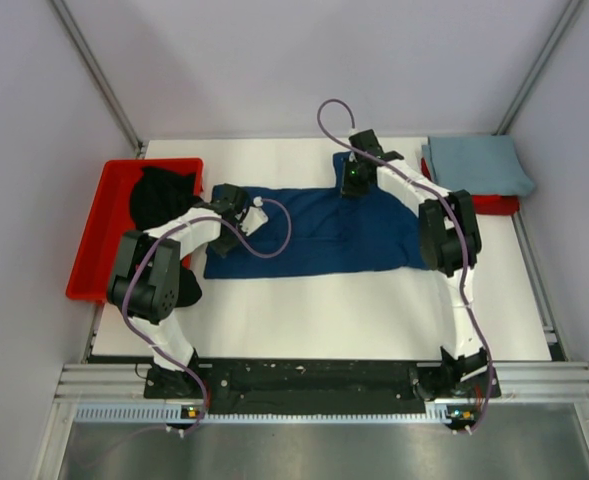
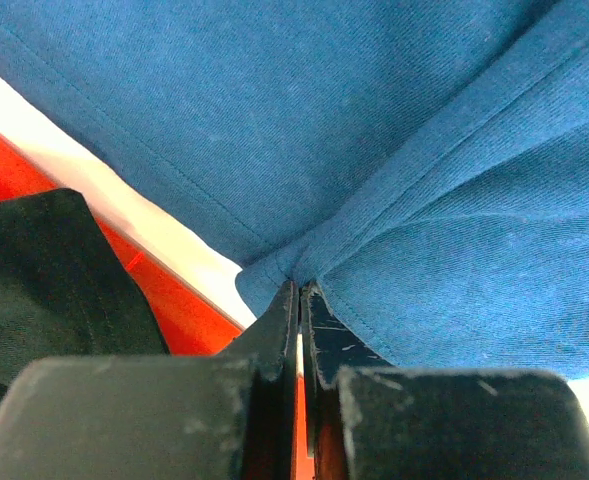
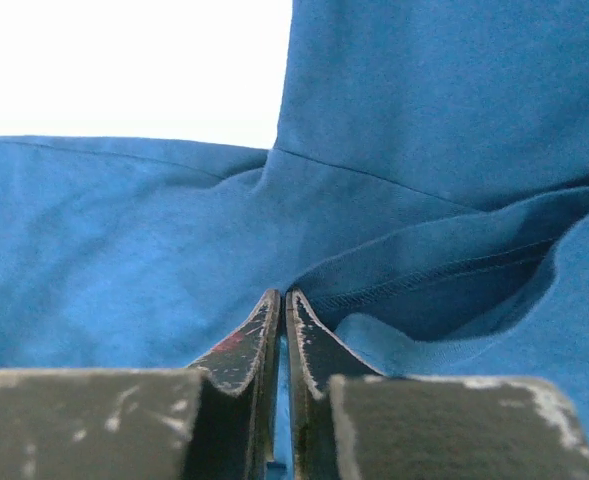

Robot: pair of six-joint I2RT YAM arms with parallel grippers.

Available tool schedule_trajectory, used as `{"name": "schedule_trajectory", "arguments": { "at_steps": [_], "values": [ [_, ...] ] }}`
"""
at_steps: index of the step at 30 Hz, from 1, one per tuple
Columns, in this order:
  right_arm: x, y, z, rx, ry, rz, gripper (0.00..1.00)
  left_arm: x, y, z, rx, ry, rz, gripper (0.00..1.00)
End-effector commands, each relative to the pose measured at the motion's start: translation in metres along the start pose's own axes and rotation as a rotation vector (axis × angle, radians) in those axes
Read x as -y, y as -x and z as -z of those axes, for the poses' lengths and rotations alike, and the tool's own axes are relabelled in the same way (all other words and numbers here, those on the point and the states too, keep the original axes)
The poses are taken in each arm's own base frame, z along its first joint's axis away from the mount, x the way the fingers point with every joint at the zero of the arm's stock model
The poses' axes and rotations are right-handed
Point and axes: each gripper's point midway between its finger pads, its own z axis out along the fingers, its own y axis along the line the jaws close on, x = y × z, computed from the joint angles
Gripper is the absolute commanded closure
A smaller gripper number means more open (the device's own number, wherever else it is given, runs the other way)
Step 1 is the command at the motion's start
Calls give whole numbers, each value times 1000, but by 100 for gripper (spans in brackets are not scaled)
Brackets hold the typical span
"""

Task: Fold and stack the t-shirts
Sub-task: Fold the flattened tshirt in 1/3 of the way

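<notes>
Table [image 1: 324, 310]: navy t-shirt [image 1: 324, 235] laid mid-table, fold unfinished.
Jaws: left gripper [image 2: 301, 288] and right gripper [image 3: 282, 295] closed on it.
Done: grey-blue t-shirt [image 1: 474, 165] folded, far right corner.
Pending: black t-shirt [image 1: 162, 195].

One camera looks down on the table [image 1: 374, 310]; both wrist cameras sit close on the navy t-shirt [image 1: 324, 240].

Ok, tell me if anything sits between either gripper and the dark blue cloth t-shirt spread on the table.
Nothing visible does. The left gripper is shut on the dark blue cloth t-shirt at its left edge, and the right gripper pinches a fold at its far edge.
</notes>
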Motion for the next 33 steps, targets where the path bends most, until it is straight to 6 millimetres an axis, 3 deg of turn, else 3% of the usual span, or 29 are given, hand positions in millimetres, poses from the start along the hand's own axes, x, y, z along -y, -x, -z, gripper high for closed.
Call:
{"name": "schedule_trajectory", "arguments": {
  "at_steps": [1, 5, 8, 10, 12, 14, 19, 20, 21, 23, 25, 28, 33],
  "values": [
    [-42, 21, -7, 70, 129, 43, 88, -6, 0, 6, 20, 22, 29, 100],
    [-60, 16, 0, 54, 203, 93, 56, -7, -2, 5, 13, 21, 29, 100],
    [-80, 19, 21, 91, 241, 222, 43, -9, -4, 6, 10, 27, 35, 100],
    [-83, 28, 49, 157, 201, 294, 40, -13, -5, 6, 9, 35, 42, 100],
    [-64, 30, 75, 206, 102, 278, 39, -16, -6, 7, 10, 39, 49, 100],
    [-23, 34, 106, 277, -71, 207, 39, -17, -5, 8, 16, 39, 51, 93],
    [84, -27, 153, 220, -304, -38, 39, -25, 6, 20, 65, 47, 51, 70],
    [104, -43, 159, 194, -331, -100, 40, -27, 10, 27, 87, 46, 54, 54],
    [119, -54, 168, 191, -346, -160, 41, -28, 14, 33, 109, 40, 53, 48],
    [147, -79, 179, 178, -400, -245, 44, -31, 22, 49, 155, 31, 50, 44],
    [166, -104, 187, 168, -457, -308, 47, -32, 24, 61, 176, 24, 51, 44],
    [171, -126, 194, 169, -445, -393, 49, -23, 21, 77, 205, -17, 41, 44],
    [180, -150, 182, 132, -478, -457, 52, 29, 3, 82, 270, -206, -112, 46]
  ]
}}
